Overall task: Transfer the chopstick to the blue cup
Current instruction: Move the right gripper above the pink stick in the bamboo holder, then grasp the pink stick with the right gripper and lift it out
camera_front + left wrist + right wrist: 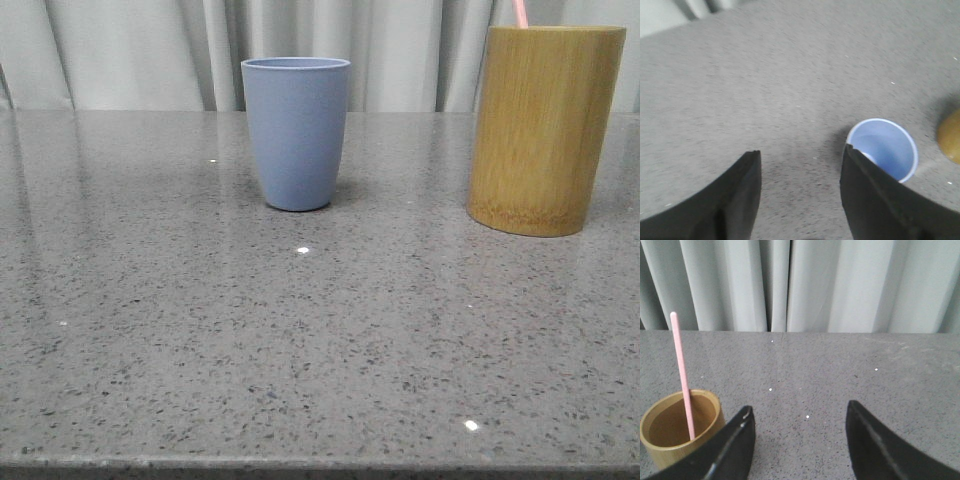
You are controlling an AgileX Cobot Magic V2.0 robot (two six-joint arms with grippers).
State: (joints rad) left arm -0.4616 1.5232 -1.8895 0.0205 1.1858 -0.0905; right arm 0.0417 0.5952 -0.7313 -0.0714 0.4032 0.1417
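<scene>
The blue cup (296, 130) stands upright on the grey speckled table, left of a yellow-brown bamboo holder (543, 128). One pale pink chopstick (520, 13) pokes out of the holder's top; in the right wrist view the chopstick (682, 375) leans inside the holder (680, 427). My right gripper (799, 410) is open above bare table, beside the holder, holding nothing. My left gripper (801, 152) is open high above the table; the blue cup (883, 149) shows empty just past one of its fingers. Neither gripper appears in the front view.
Grey curtains (180, 50) hang behind the table's far edge. The table's front edge (320, 465) runs along the bottom of the front view.
</scene>
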